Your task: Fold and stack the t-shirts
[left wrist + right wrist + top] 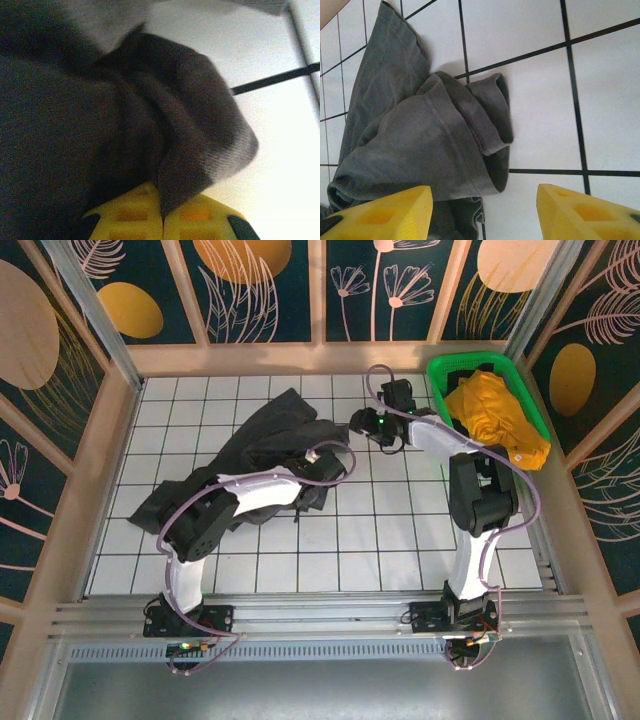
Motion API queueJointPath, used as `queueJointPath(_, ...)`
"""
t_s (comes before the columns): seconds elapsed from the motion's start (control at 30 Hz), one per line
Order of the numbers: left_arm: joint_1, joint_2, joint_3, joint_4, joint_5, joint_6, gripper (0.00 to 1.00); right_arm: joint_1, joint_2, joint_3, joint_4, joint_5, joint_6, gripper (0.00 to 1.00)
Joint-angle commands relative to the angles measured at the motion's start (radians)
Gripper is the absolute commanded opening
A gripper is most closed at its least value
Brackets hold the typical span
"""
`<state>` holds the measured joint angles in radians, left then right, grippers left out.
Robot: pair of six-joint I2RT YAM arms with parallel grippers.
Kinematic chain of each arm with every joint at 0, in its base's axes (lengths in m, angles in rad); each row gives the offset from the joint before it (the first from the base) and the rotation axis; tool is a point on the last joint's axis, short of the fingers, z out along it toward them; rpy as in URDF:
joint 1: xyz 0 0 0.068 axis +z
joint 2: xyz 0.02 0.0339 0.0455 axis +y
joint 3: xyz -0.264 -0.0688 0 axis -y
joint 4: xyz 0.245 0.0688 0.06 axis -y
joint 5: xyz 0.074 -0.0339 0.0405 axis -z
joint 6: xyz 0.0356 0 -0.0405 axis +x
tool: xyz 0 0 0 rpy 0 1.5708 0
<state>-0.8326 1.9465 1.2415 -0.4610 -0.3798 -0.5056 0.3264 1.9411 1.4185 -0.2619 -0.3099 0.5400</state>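
The dark charcoal t-shirt lies crumpled across the left half of the white tiled table. My left gripper is at its right edge; in the left wrist view its yellow fingers are pressed together with a fold of the dark cloth pinched between them. My right gripper hovers just right of the shirt's upper right part, open; a rolled sleeve of the shirt lies under the gap between its fingers. The orange-yellow t-shirt sits bunched in the basket.
A green plastic basket stands at the back right corner with the orange shirt spilling over its right side. Wooden frame walls bound the table on three sides. Bare tiles stretch between the two arms.
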Motion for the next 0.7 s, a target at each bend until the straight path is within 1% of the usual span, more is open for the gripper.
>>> queueJointPath(0.0, 0.011, -0.190, -0.084, -0.069, -0.137, -0.101, 0.00, 0.011, 0.047, 0.042, 0.015, -0.041, 0.027, 0.57)
queueJointPath(0.07, 0.013, -0.311, -0.130, -0.089, -0.151, -0.149, 0.00, 0.031, 0.062, 0.058, -0.001, -0.024, 0.028, 0.56)
queueJointPath(0.2, 0.034, -0.503, -0.196, -0.142, -0.159, -0.210, 0.00, 0.078, 0.057, 0.037, -0.013, 0.006, 0.018, 0.56)
queueJointPath(0.37, 0.102, -0.715, -0.249, -0.182, -0.169, -0.257, 0.00, 0.162, 0.021, -0.017, -0.020, 0.045, -0.064, 0.57)
queueJointPath(0.5, 0.131, -0.809, -0.263, -0.176, -0.184, -0.248, 0.00, 0.207, 0.029, -0.045, -0.042, 0.060, -0.095, 0.57)
queueJointPath(0.6, 0.136, -0.822, -0.264, -0.190, -0.190, -0.243, 0.00, 0.214, 0.028, -0.082, -0.030, 0.070, -0.083, 0.57)
queueJointPath(0.67, 0.138, -0.821, -0.263, -0.232, -0.224, -0.265, 0.00, 0.210, 0.028, -0.080, -0.030, 0.102, -0.088, 0.57)
